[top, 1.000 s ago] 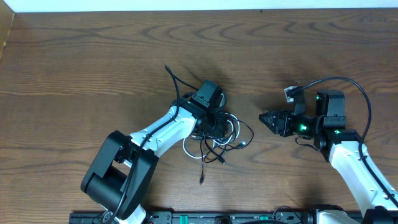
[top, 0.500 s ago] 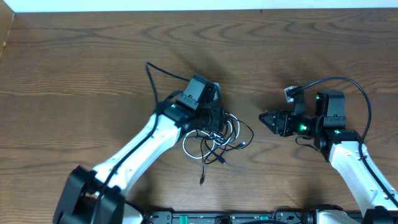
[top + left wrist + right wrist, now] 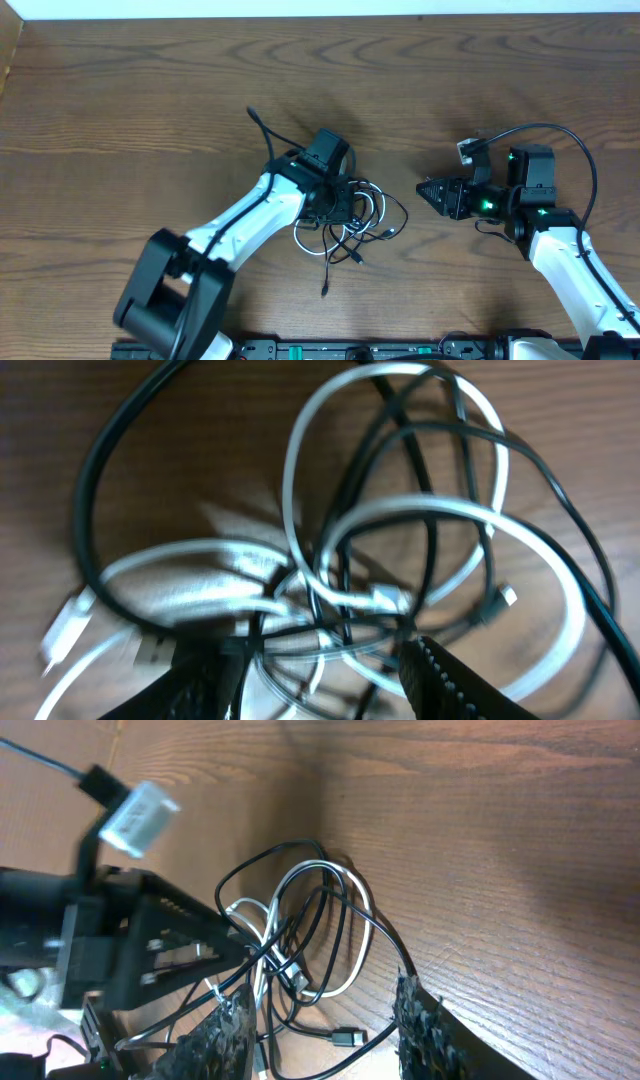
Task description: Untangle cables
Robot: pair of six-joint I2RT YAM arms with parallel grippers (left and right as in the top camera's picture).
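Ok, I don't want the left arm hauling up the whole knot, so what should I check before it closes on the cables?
1. Left gripper above the tangle: ok, it straddles the loops.
2. Left jaws apart: ok.
3. Only one strand between them: cannot tell, several cross there and the view is blurred.
4. White cable and black cables separate: not ok, interwoven.
5. Right gripper empty and off to the side: ok, jaws open.

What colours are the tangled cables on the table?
One white cable and at least two black cables; the left wrist view shows them best.
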